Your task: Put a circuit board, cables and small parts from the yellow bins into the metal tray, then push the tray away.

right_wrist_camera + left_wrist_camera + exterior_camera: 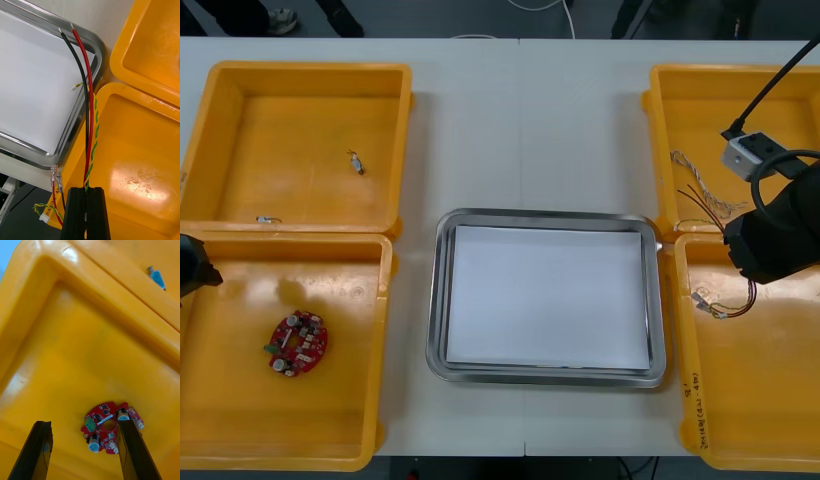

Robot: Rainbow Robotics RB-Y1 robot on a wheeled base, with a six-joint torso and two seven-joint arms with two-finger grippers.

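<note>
W/ right gripper (86, 190) pinched on red/black/twisted cables (90, 123) above near-right bin (150, 157) at table's (520, 120) right edge, lift dangling ends over tray (98, 52) rim before release; leave left gripper (82, 422) wide open left of circuit board (108, 425), near-left corner.

Lit brightly, evenly, from overhead. Glare along tray (436, 300) rim; soft sheen on bin (330, 400) floor left of tray. Shadows faint.
</note>
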